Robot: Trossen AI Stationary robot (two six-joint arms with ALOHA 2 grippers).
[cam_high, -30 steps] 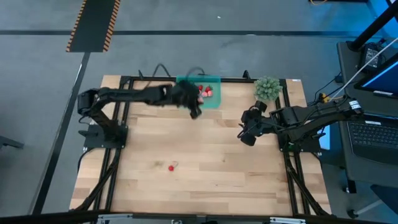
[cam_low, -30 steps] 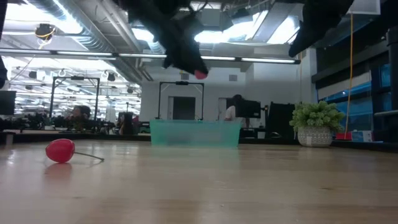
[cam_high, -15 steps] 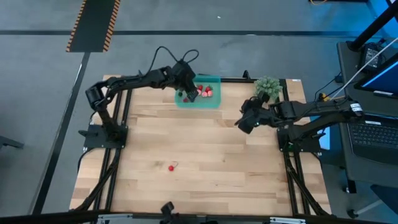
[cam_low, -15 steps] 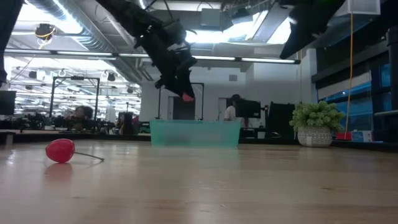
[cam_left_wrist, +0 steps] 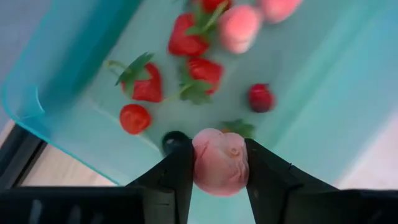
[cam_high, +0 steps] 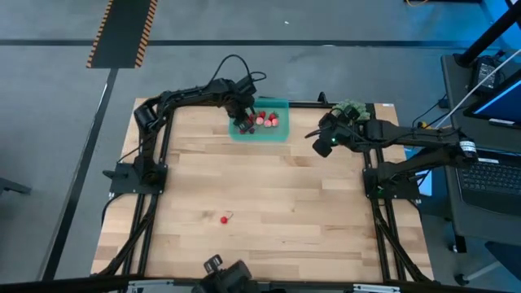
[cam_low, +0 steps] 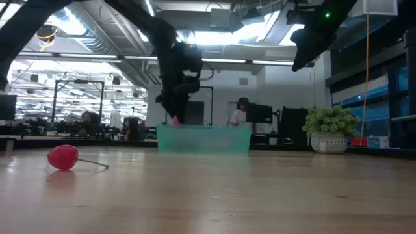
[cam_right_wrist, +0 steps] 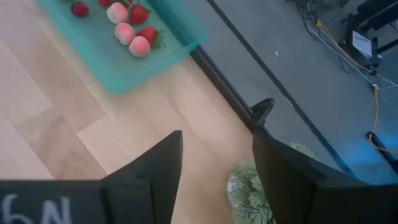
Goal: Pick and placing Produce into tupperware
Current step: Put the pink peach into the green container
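The teal tupperware (cam_high: pixel 278 133) (cam_low: pixel 205 139) sits at the table's far edge. It holds several red strawberry pieces (cam_left_wrist: pixel 148 85), pale pink pieces (cam_right_wrist: pixel 129 35) and a dark one (cam_left_wrist: pixel 260 97). My left gripper (cam_high: pixel 242 120) (cam_left_wrist: pixel 218 167) hovers over the container's left part, shut on a pale pink piece (cam_left_wrist: pixel 220 162) (cam_low: pixel 175 119). One red piece with a thin stem (cam_high: pixel 224 218) (cam_low: pixel 63 157) lies on the table toward the near side. My right gripper (cam_high: pixel 319 145) (cam_right_wrist: pixel 217 163) is open and raised, to the right of the container. My left gripper pinches the pale pink piece by its two opposite sides (cam_left_wrist: pixel 200 163) between both fingers. The fingers come from above, pointing down into the tupperware. The piece is lifted clear, at about the height of the container's rim.
A green bushy plant in a pale pot (cam_high: pixel 351 112) (cam_low: pixel 330 130) (cam_right_wrist: pixel 251 194) stands at the far right corner, close to my right gripper. Black frame rails (cam_high: pixel 155 203) run along the table's edges. Bare wood (cam_high: pixel 269 195) spreads across the middle and near side.
My left gripper has carried the pink piece toward the table's far edge and down, from above the container's near rim to low over its left part. My right gripper has moved toward the far edge, closer to the plant. The red piece on the table stayed put.
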